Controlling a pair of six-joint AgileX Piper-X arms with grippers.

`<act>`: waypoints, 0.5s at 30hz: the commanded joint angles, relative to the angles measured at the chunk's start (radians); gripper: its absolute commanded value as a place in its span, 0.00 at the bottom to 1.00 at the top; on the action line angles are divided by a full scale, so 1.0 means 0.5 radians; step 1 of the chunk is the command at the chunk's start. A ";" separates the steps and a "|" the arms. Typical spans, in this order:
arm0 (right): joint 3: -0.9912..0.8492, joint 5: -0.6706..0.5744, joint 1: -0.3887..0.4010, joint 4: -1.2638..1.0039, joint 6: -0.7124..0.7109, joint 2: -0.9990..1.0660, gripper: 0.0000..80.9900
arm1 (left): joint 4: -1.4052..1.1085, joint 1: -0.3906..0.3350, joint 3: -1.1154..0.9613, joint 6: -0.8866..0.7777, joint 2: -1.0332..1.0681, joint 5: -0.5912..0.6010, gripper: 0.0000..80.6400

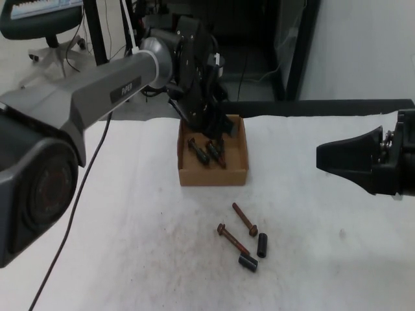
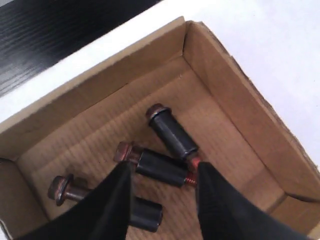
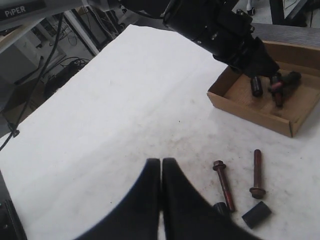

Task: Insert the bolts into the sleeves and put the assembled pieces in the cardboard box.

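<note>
Left arm (image 1: 110,91): grey link running from the near left corner of the high view toward the centre far side, ending in a black wrist (image 1: 191,58) bent steeply downward. Left gripper (image 2: 164,170): pointed down, its two black fingers (image 2: 112,205) spread apart with a clear gap between the tips, nothing clasped.

Right arm (image 1: 395,162): enters at the right edge of the high view, held roughly level. Right gripper (image 3: 161,161): aimed toward the left arm's side, its two tapered fingers (image 3: 145,200) pressed together along their length, holding nothing, well apart from the left gripper.
</note>
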 commanded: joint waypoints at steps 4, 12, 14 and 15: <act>-0.002 -0.029 -0.005 -0.004 -0.077 -0.021 0.01 | 0.132 0.002 -0.101 -0.046 -0.101 -0.013 0.48; -0.002 0.172 0.004 0.081 -0.374 0.122 0.01 | 0.385 0.002 -0.098 0.103 -0.588 -0.017 0.28; -0.002 0.213 0.011 0.088 -0.444 0.212 0.01 | 0.396 0.002 -0.032 0.142 -0.725 -0.017 0.16; -0.002 0.250 0.020 0.088 -0.484 0.267 0.01 | 0.396 0.002 0.022 0.156 -0.817 -0.017 0.10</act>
